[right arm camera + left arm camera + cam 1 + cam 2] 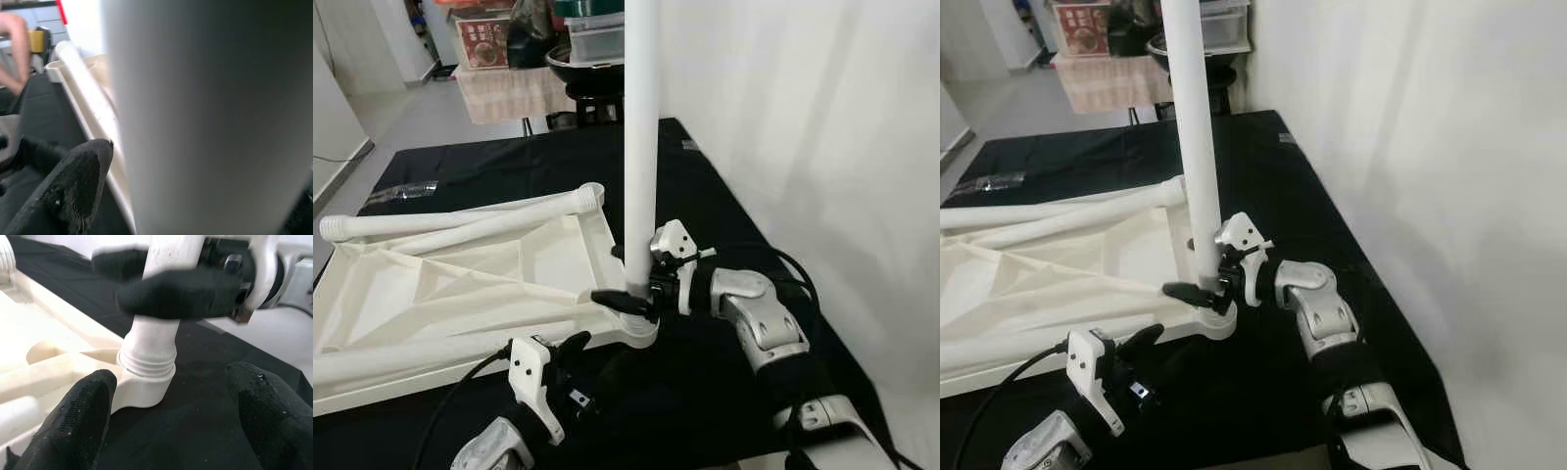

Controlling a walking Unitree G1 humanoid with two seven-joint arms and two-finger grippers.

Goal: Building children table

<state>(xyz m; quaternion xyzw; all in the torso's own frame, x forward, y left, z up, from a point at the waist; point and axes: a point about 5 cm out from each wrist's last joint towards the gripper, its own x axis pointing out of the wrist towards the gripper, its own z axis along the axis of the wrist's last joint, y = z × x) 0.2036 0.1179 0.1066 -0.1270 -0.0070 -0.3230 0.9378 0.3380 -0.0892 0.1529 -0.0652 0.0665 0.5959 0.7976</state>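
Now right claw (628,294) pinching upright leg (639,147); left claw (171,416) spread; three legs lying flat.

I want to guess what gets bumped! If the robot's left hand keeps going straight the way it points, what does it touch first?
Probably the upright white leg where it screws into the tabletop's corner socket. The open left hand points right at it.

- One white tabletop (460,284), lying underside up on the black cloth (705,186).
- Four white table legs: one upright leg (640,147) standing in the tabletop's near corner socket, and three loose legs (460,220) lying across the tabletop.
- Two grippers: the right gripper (628,294) at the upright leg's base, the left gripper (570,354) just beside that corner.
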